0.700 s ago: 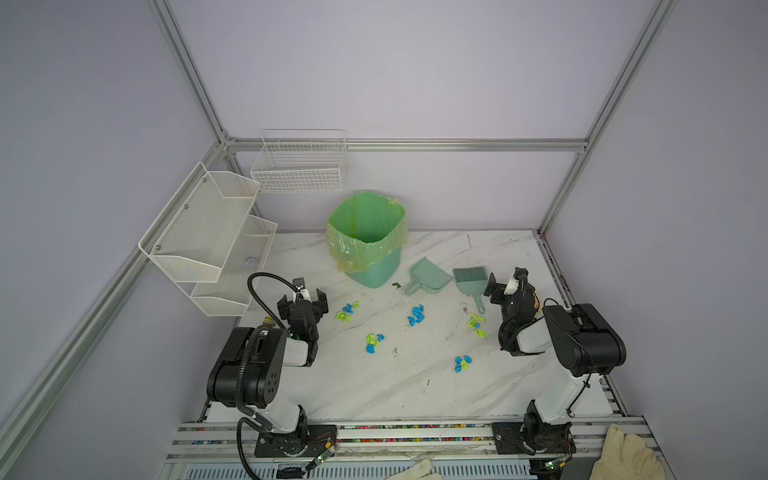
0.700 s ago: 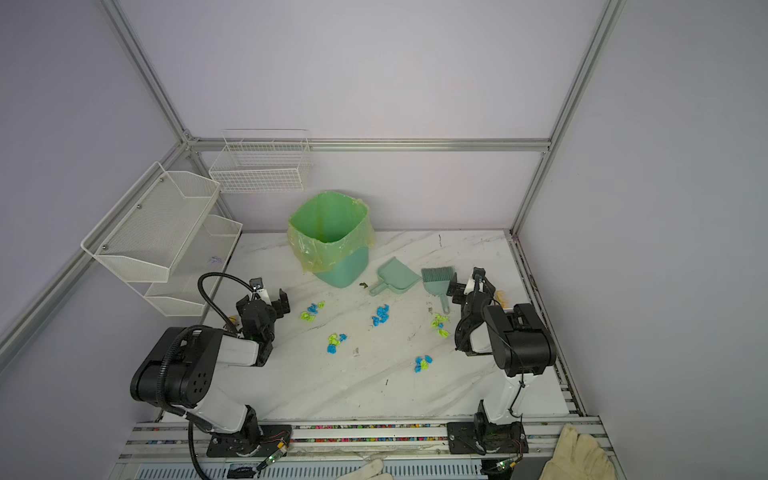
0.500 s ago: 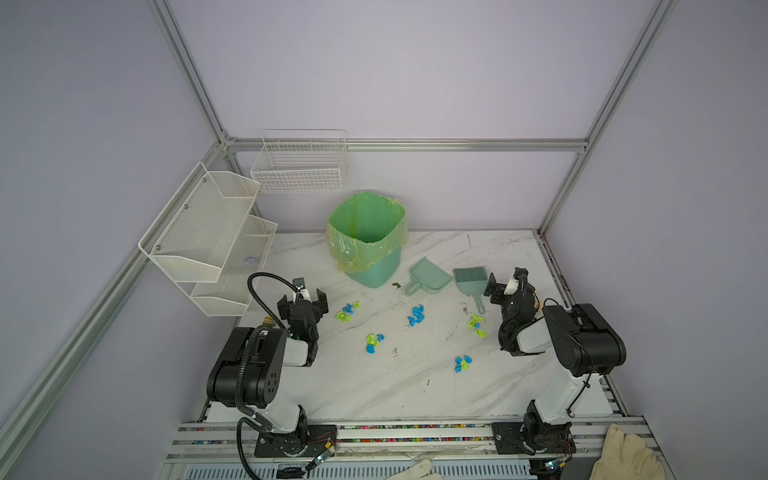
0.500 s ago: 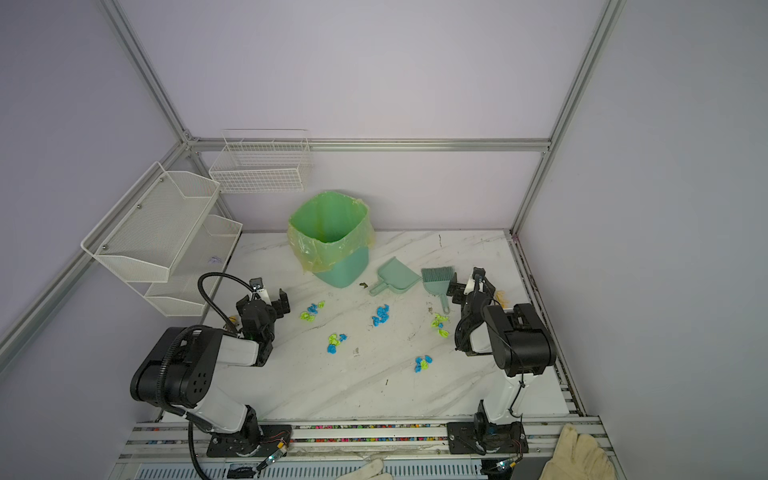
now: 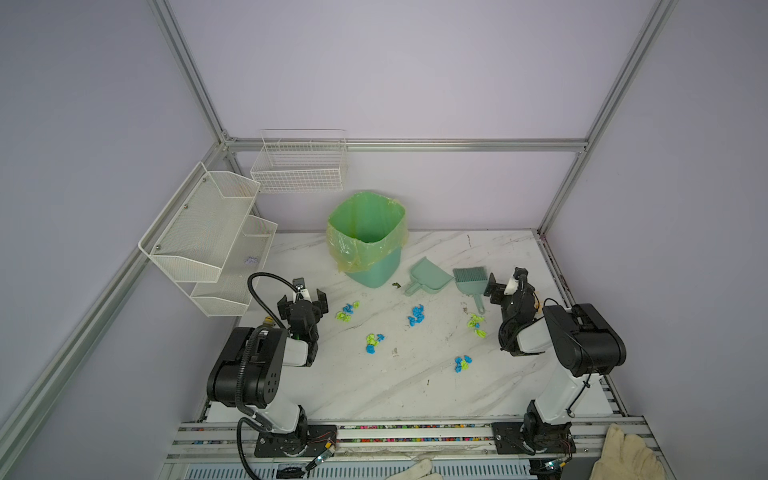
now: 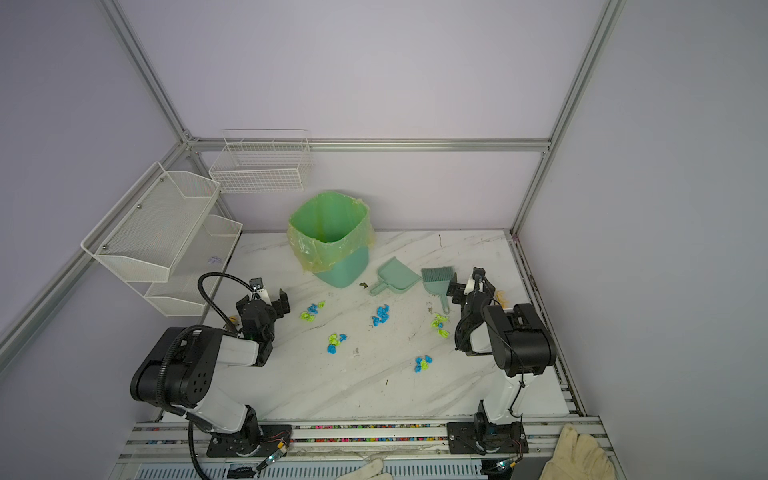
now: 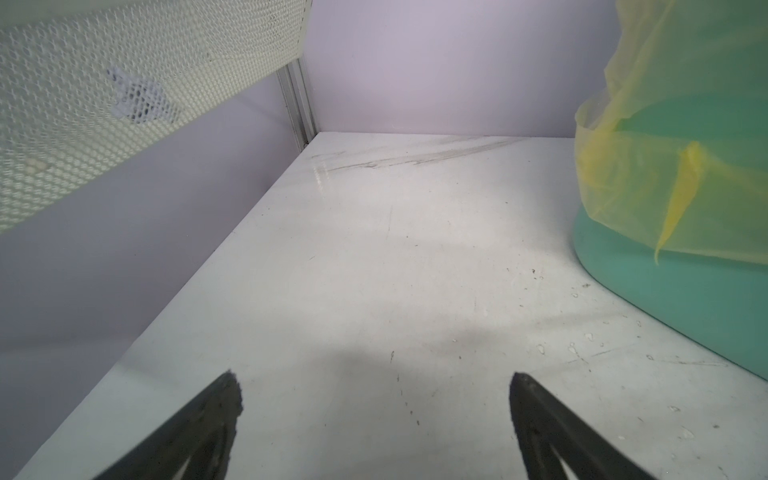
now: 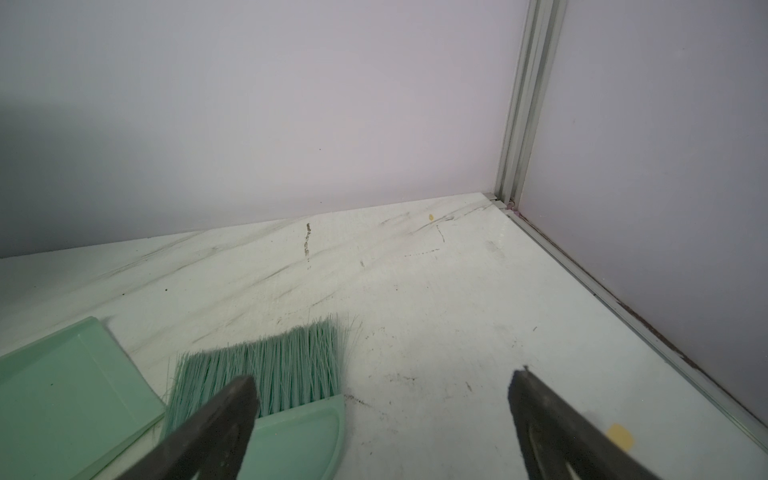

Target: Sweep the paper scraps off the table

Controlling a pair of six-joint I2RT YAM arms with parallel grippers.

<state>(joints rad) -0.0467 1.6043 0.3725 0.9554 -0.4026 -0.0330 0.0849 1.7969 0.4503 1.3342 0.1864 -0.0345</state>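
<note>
Table [image 5: 374,399] front strip: no scraps [image 5: 462,363] there. They start a bit further in: five small clusters of blue + lime wads spread across mid table betw the two arms, none touching a tool. Judgement: featherlight, soft, crumpled, so they'll likely skid or roll at any nudge and scatter under a fast stroke. Too small and too many to pinch one by one, so push w/ bristles, don't grab. Left fingers [image 7: 199,424] spread wide, empty, low over bare table, well apart from the tools. Right fingers [image 8: 548,415] spread wide too, holding nothing, just beside the brush [image 5: 469,280]; one finger overlaps its head in the right wrist view, contact can't tell. Brush lies flat, bristles toward back wall, thin handle pointing at the scraps; prob light stiff plastic, best taken across the handle. Dustpan [image 5: 430,276] just left of it in both top views, prob light and stiff too, short handle the place to hold. Farthest, bin [image 5: 368,241] w/ green liner, upright, mouth open
</note>
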